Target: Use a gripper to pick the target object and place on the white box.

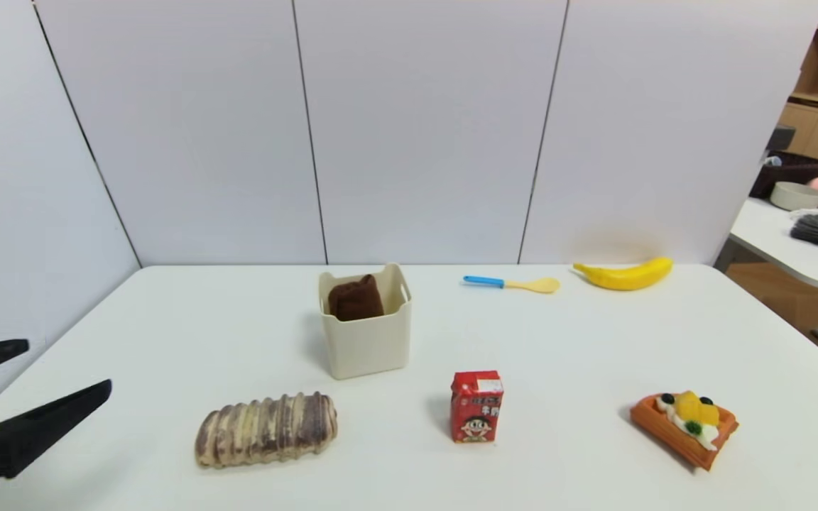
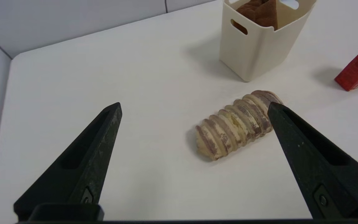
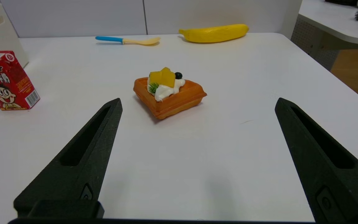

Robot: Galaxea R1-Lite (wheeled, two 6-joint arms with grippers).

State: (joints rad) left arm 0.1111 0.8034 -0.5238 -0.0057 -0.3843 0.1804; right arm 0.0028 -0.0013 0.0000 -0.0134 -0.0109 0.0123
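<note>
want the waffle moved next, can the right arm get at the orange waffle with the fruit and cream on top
Probably yes: the orange waffle with fruit and cream lies in the open straight ahead of the open right gripper, with only bare white table between them.

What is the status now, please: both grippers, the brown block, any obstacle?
Left gripper open, empty, raised over table's near left. Right gripper open, empty, facing the waffle. Brown block inside white box. Nothing in the way.
</note>
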